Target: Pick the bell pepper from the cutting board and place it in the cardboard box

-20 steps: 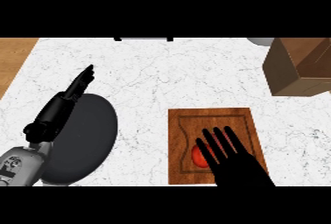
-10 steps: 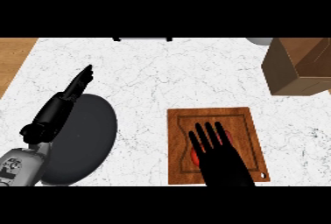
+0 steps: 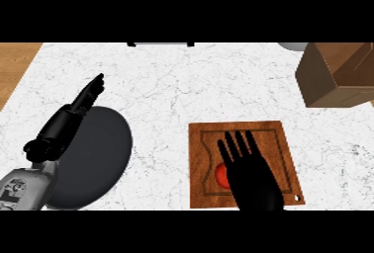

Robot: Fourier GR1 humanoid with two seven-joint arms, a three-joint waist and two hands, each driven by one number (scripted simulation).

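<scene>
I have the right hand (image 3: 252, 175) over the cutting board (image 3: 245, 129), fingers straight and spread — nothing pinched. It covers less of the bell pepper (image 3: 222, 177) than half a second ago; a red sliver shows at its left edge, on the board's lower middle. The cardboard box (image 3: 337, 74) sits well apart, top right. My left hand (image 3: 86, 96) hasn't moved — straight-fingered beside the dark plate (image 3: 99, 158).

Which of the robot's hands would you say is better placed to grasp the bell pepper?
The right hand: it hovers open directly over the bell pepper on the cutting board. The left hand rests far off beside the dark plate.
</scene>
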